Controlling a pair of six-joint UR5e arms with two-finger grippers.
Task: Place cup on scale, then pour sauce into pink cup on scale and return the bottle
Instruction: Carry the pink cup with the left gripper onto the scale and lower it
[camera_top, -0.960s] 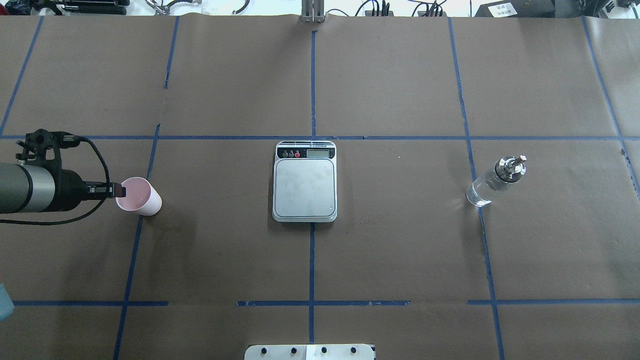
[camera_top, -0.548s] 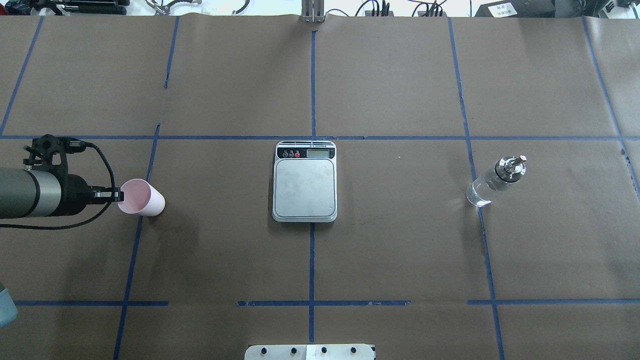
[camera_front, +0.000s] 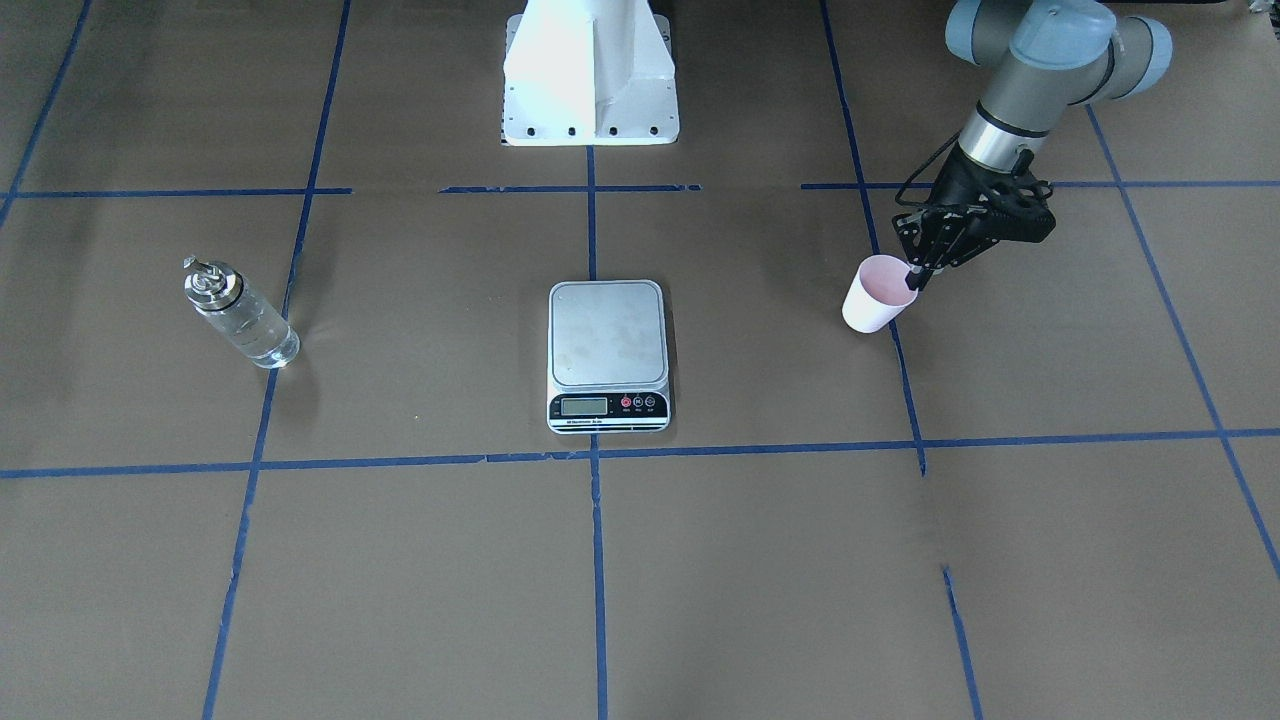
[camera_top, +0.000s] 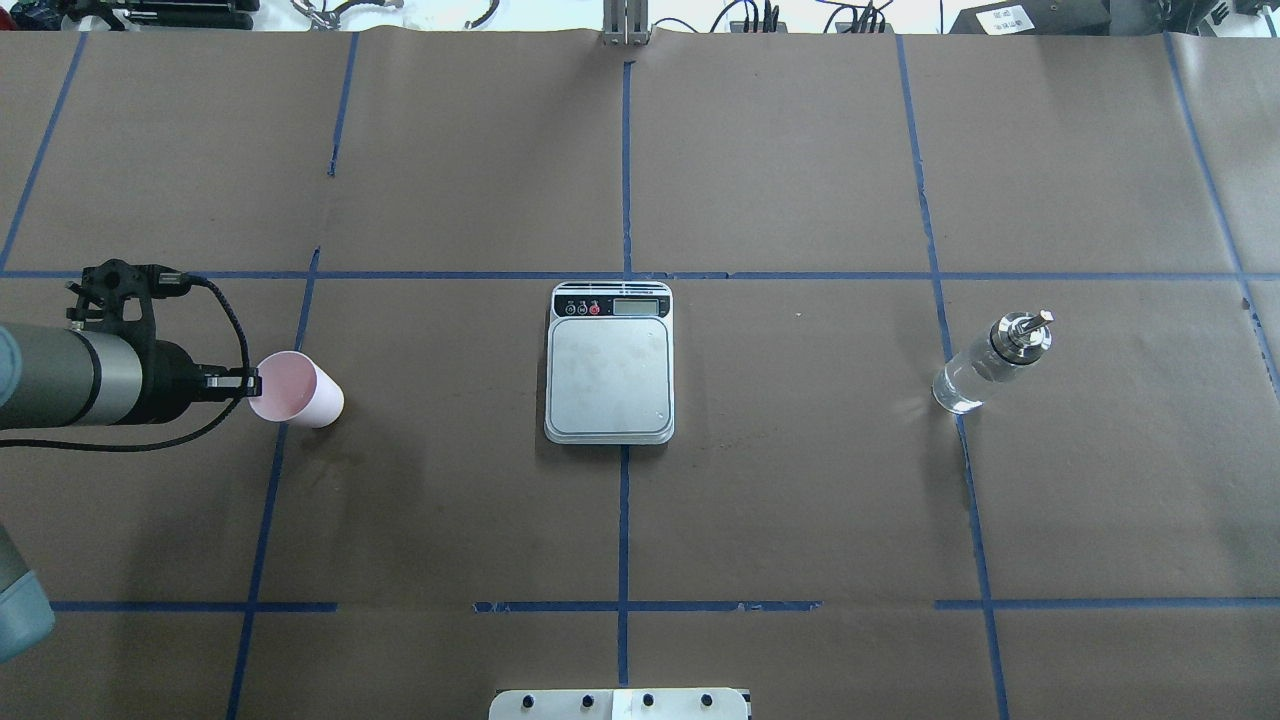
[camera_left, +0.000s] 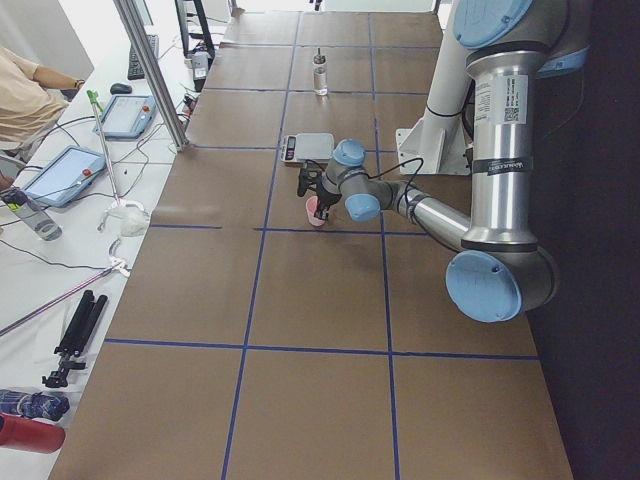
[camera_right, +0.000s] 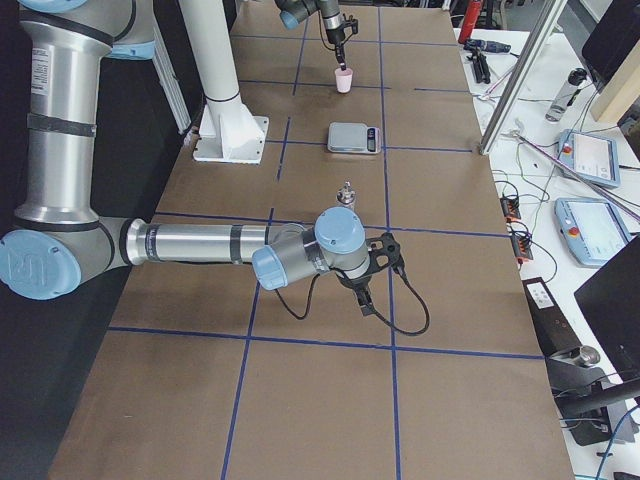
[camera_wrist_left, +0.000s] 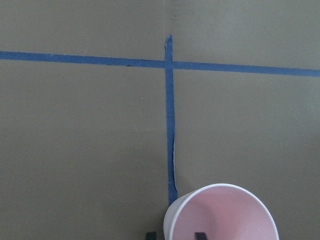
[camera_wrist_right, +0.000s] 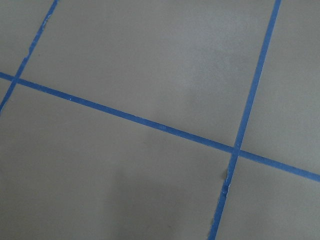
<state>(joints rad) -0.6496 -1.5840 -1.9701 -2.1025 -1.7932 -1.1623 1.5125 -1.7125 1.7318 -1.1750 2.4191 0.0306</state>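
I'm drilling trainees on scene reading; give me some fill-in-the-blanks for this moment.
The pale pink paper cup is gripped at its rim by the robot's ____ hand. The silver rectangular kitchen scale carries ____. The clear glass bottle with metal spout stands on the robot's ____ side. Missing: left; nothing; right.

Pink paper cup (camera_top: 300, 392) left of steel scale (camera_top: 609, 375), clear glass bottle (camera_top: 985, 365) right.
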